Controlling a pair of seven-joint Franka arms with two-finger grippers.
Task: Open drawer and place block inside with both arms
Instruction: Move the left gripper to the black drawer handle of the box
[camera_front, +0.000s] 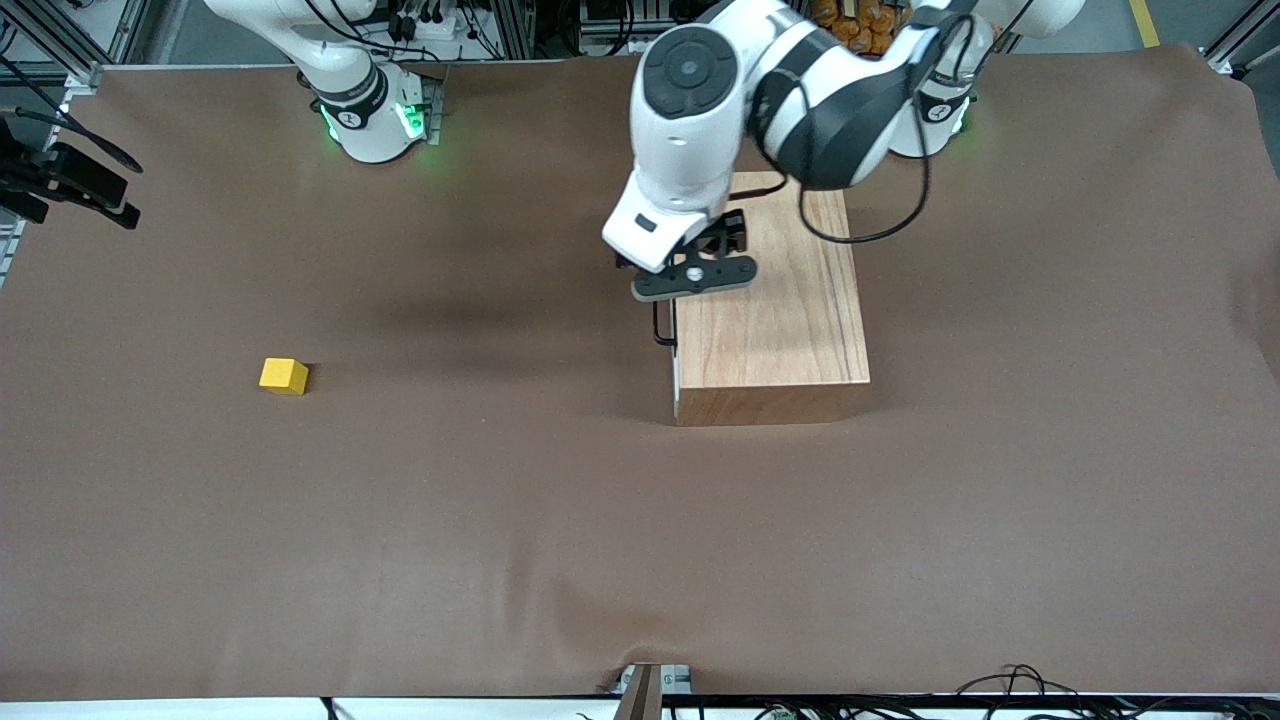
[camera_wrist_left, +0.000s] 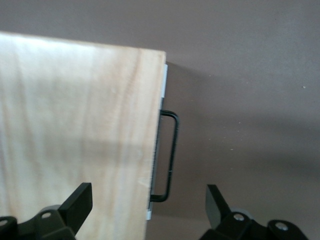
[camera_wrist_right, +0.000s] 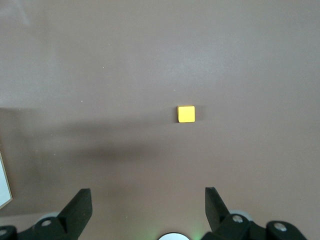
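Shut drawer (camera_front: 677, 360) in wooden box; yellow block (camera_front: 284, 376) well apart.

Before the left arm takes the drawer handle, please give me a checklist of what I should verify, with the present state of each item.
1. Drawer is shut, white front flush with the wooden box: ok.
2. Handle is free, nothing gripping it: ok.
3. Left gripper is open, above the box's edge by the handle: ok.
4. Handle lies between the left fingers: cannot tell; it looks roughly lined up.
5. Block lies alone on the cloth, toward the right arm's end: ok.
6. Right gripper is open, high over the cloth with the block in its view: ok.
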